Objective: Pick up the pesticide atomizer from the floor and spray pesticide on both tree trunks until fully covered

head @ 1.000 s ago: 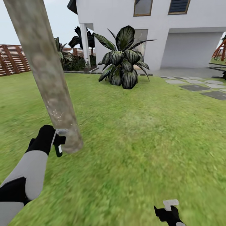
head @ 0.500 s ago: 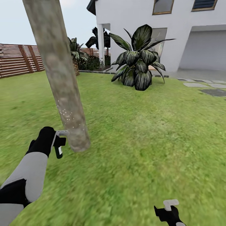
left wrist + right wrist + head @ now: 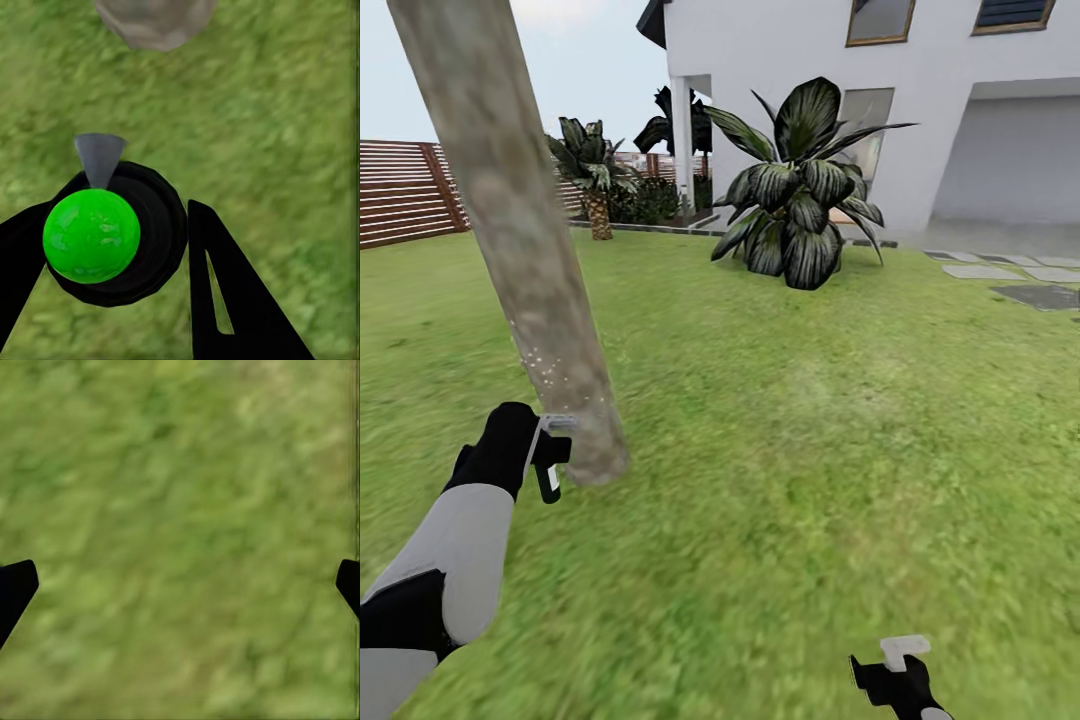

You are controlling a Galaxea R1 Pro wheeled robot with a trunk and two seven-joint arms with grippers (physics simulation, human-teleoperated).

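Observation:
My left gripper (image 3: 540, 452) is shut on the pesticide atomizer (image 3: 549, 474), a small dark bottle with a white label and a round green top, held well above the grass. Its nozzle points at the foot of a thick, pale mottled tree trunk (image 3: 525, 250), which leans up to the top left. Fine white specks dot the trunk (image 3: 550, 362) low down. In the left wrist view the atomizer (image 3: 112, 232) sits between the two black fingers, with the trunk's base (image 3: 154, 19) just beyond. My right gripper (image 3: 900, 668) hangs open over bare grass (image 3: 180, 532).
A broad-leaved dark plant (image 3: 800, 200) stands ahead before the white house (image 3: 920, 100). A small palm (image 3: 592, 170) and the red-brown slat fence (image 3: 405, 195) lie at the back left. Grey stepping stones (image 3: 1040, 292) lie far right. Lawn (image 3: 810, 430) spreads to the right.
The camera turned left, so house and plant sit further right in the picture. The trunk now sits further left than half a second ago, uncovering the small palm. Both arms keep their pose.

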